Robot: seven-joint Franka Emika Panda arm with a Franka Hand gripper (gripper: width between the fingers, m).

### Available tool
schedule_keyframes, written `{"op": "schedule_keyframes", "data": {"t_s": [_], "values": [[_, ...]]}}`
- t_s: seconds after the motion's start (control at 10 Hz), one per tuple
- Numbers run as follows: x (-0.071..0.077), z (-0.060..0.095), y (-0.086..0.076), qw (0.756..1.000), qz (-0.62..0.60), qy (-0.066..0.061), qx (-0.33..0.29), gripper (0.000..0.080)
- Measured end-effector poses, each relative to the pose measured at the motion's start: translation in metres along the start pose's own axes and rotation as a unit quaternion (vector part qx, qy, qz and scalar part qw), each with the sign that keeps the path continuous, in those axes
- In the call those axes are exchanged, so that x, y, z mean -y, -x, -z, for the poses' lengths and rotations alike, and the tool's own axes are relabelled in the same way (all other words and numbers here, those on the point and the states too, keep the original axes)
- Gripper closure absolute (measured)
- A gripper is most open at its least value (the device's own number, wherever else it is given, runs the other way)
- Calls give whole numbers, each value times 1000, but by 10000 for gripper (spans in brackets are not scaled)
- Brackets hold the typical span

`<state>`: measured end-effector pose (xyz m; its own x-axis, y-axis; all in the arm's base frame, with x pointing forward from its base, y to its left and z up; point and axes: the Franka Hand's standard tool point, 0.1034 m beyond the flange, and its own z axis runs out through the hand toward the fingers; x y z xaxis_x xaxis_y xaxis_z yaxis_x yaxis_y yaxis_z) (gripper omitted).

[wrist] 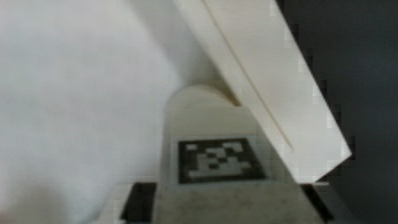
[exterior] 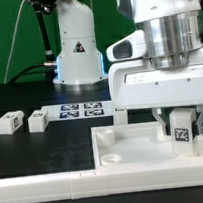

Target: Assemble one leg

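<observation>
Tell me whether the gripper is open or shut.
Shut on the leg: the gripper has a finger at each side of the tagged block.

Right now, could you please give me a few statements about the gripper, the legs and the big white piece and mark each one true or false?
1. The gripper is shut on a tagged leg. True.
2. The held leg is over the large white tray-like piece. True.
3. Two loose legs lie at the exterior view's right. False: they lie at the exterior view's left, on the black table.
4. The marker board sits on the tray-like piece. False: it lies on the table behind it.
5. The wrist view shows the tag on the held leg. True.
</observation>
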<state>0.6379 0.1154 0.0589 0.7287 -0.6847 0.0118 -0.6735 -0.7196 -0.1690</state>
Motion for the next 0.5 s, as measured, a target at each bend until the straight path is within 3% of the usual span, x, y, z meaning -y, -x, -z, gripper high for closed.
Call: {"op": "schedule_keyframes", "data": {"t_s": [0.3, 0.5], "values": [[-1, 0, 0, 990, -144, -3, 3, 514], [-1, 0, 2, 967, -256, -2, 5, 514]]}}
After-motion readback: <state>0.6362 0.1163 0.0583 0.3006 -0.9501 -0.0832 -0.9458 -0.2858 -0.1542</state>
